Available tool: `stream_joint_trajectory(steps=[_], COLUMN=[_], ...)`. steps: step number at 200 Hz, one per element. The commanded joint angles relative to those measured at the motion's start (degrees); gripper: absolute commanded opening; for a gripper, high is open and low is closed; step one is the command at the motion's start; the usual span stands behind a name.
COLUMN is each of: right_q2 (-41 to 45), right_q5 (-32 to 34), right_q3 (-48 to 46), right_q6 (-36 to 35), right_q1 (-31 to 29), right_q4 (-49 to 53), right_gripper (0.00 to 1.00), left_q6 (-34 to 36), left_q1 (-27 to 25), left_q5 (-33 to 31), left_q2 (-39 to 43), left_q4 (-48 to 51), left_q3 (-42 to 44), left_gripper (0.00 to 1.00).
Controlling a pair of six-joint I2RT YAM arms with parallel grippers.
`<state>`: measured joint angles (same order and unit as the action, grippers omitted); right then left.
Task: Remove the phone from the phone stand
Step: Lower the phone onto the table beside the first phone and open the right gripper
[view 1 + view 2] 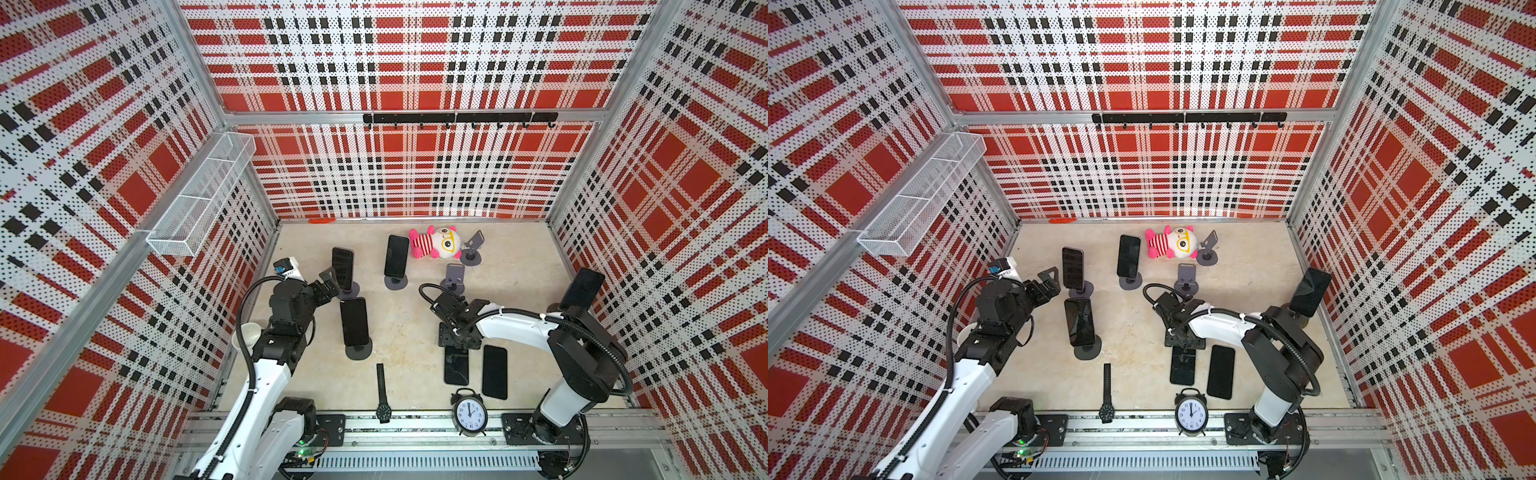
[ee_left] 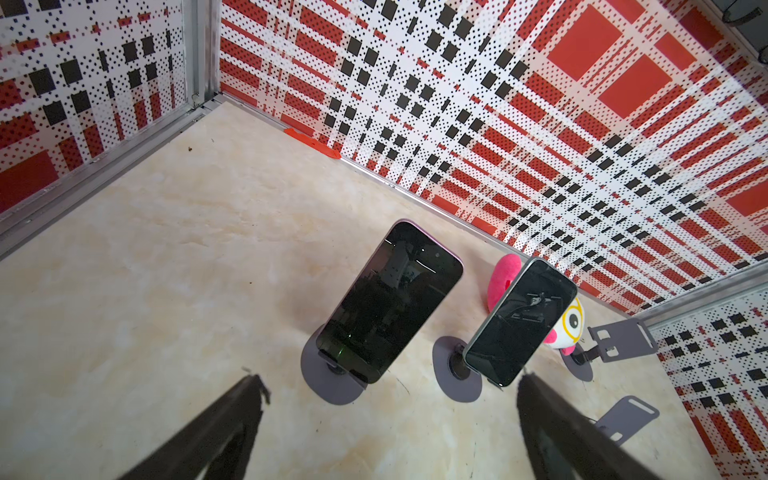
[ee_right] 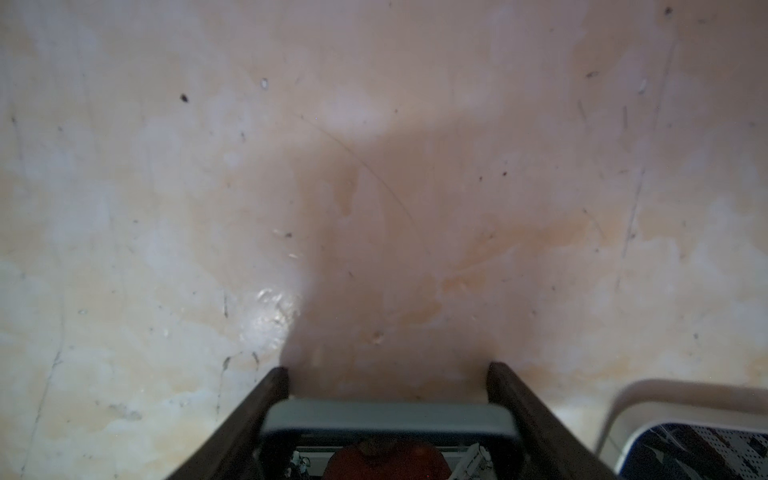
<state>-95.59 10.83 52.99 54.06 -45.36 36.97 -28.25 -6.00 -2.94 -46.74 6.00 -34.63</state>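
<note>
Several dark phones lean on grey round-based stands: one at the far left (image 1: 343,268) (image 2: 390,301), one beside it (image 1: 397,255) (image 2: 519,322), one nearer (image 1: 354,322), one at the right (image 1: 582,289). My left gripper (image 1: 330,279) (image 2: 388,379) is open, just left of the far-left phone and apart from it. My right gripper (image 1: 457,347) (image 3: 388,368) points down at the table, shut on the end of a phone (image 1: 456,370) (image 3: 386,419) that lies flat. A second flat phone (image 1: 494,372) lies beside it.
Two empty stands (image 1: 455,274) (image 1: 473,245) stand near a pink-and-white plush toy (image 1: 434,242). An alarm clock (image 1: 469,413) and a black wristwatch (image 1: 382,392) lie at the front edge. A white bowl (image 1: 247,334) sits by the left arm. A mesh basket (image 1: 199,195) hangs on the left wall.
</note>
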Motion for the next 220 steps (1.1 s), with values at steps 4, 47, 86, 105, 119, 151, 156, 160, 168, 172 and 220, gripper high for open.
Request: stream_joint_trajectory(steps=[4,47,86,105,119,151,156,160,168,172,220], right_q2=[-1.91,-2.31,-2.23,-1.84,-1.70,-2.22,-2.30,-2.36,-2.48,-2.49,-1.69], right_q5=[2.79,3.01,3.38,3.59,3.61,3.85,3.65,3.59,3.55,3.55,3.56], right_q3=[-3.05,-3.42,-3.27,-3.66,-3.77,-3.88,-3.91,-3.87,-3.77,-3.78,-3.43], right_q6=[0.61,0.56,0.56,0.97,1.15,1.22,1.21,1.20,1.16,1.15,1.26], right_q1=[-0.30,-0.32,-0.34,-0.31,-0.34,-0.34,-0.34,-0.34,-0.34,-0.34,-0.34], right_q4=[-2.11,-1.99,-1.78,-2.23,-2.60,-2.67,-2.70,-2.69,-2.72,-2.62,-2.30], right_gripper=[0.74,0.75,0.77,0.78,0.79,0.78,0.78,0.78,0.78,0.78,0.78], left_q6=[0.82,1.26,1.27,1.22,1.27,1.41,1.42,1.40,1.41,1.43,1.64], left_q1=[-0.59,-0.75,-0.81,-0.86,-0.81,-1.03,-1.08,-1.03,-1.03,-1.04,-1.07], left_q5=[0.88,1.74,1.67,1.79,2.05,1.89,1.89,1.89,1.89,1.89,1.49], left_q2=[0.34,0.43,0.65,0.68,0.75,1.04,0.99,1.11,1.13,1.19,1.43], left_q4=[-0.47,-0.51,-0.55,-0.53,-0.37,-0.06,-0.03,-0.02,0.02,-0.02,0.35], left_q3=[-0.88,-1.06,-1.05,-1.05,-1.23,-1.40,-1.40,-1.40,-1.39,-1.35,-1.40], left_gripper=[0.98,0.98,0.98,0.98,0.98,0.98,0.98,0.98,0.98,0.98,0.98])
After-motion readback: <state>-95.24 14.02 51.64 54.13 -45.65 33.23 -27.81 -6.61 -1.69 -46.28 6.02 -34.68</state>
